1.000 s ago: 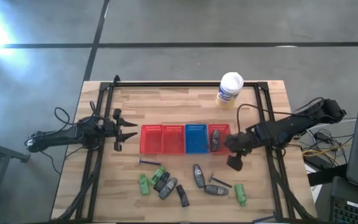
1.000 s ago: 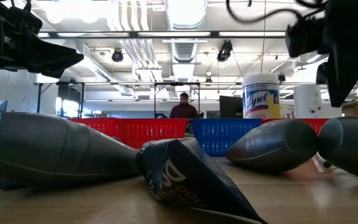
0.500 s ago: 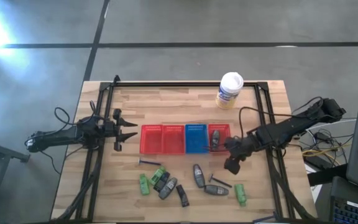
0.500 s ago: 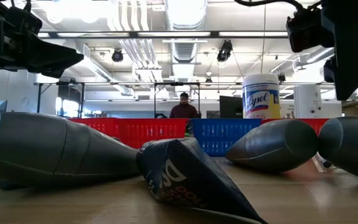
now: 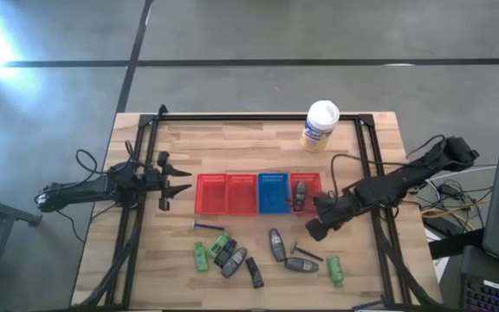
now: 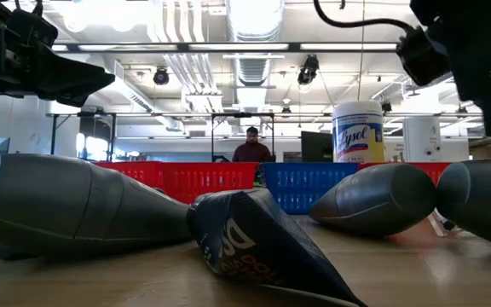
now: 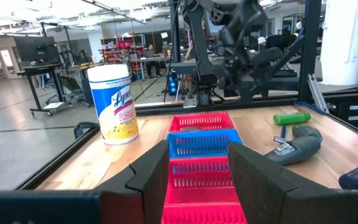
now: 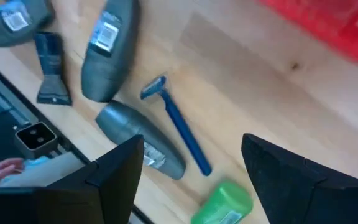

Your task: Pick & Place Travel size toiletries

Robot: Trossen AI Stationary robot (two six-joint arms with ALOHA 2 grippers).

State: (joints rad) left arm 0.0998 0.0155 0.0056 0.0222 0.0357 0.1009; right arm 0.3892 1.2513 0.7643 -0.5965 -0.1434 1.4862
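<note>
On the near half of the table, in front of the row of baskets [image 5: 258, 192], the toiletries lie scattered: green bottles [image 5: 201, 256], grey tubes [image 5: 276, 243] and a blue razor [image 8: 180, 123]. One grey tube [image 5: 300, 194] already lies in the right-hand red basket [image 5: 306, 180].

I judge the razor the next pick. In the right wrist view it lies just ahead of my right gripper [image 8: 188, 171] and between the lines of its two fingers, with a grey tube [image 8: 142, 147] close on one side and a green bottle [image 8: 224, 202] near the handle's end. Its long axis runs slantwise to the gap between the fingers, so I expect to turn the wrist before going down. The fingers stand wide apart with nothing between them.

From above, the right gripper [image 5: 319, 228] hovers over the bare wood just off the right red basket, with the razor close by. The right arm is clearly the nearer.

My left gripper [image 5: 173, 184] waits at the left end of the baskets, fingers part open and empty.
</note>
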